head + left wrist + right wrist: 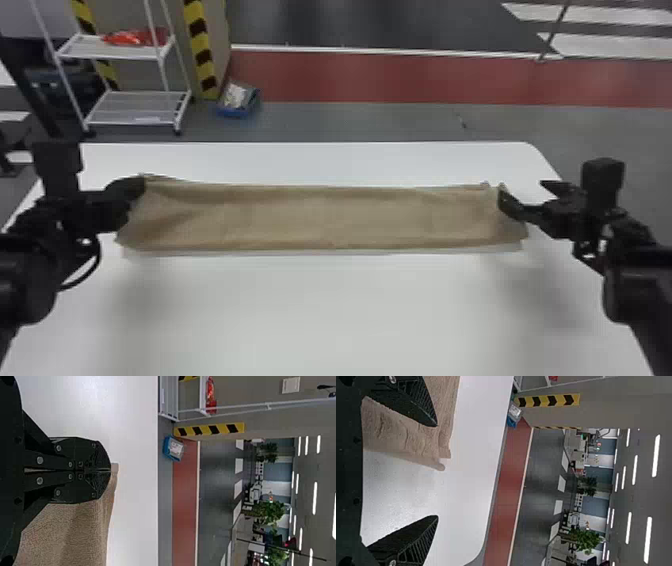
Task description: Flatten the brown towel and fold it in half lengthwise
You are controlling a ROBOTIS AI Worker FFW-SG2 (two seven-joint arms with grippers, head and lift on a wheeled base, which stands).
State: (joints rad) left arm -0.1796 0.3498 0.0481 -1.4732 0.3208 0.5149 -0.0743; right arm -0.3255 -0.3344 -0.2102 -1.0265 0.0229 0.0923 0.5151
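The brown towel [325, 217] lies as a long, narrow band across the white table, with slight wrinkles near its left end. At its far left corner my left gripper [140, 187] is shut on the cloth; in the left wrist view, the closed left gripper [110, 470] has a bit of towel [79, 534] between its tips. My right gripper [525, 195] stands open at the towel's right end, one finger over the cloth. In the right wrist view, the spread right gripper [437, 471] has the towel's corner [445, 451] between its two fingers, not gripped.
The white table [330, 310] extends in front of the towel and a strip of it lies behind. Beyond its far edge stand a white rack [135, 107] and a blue box [239, 100] on the floor.
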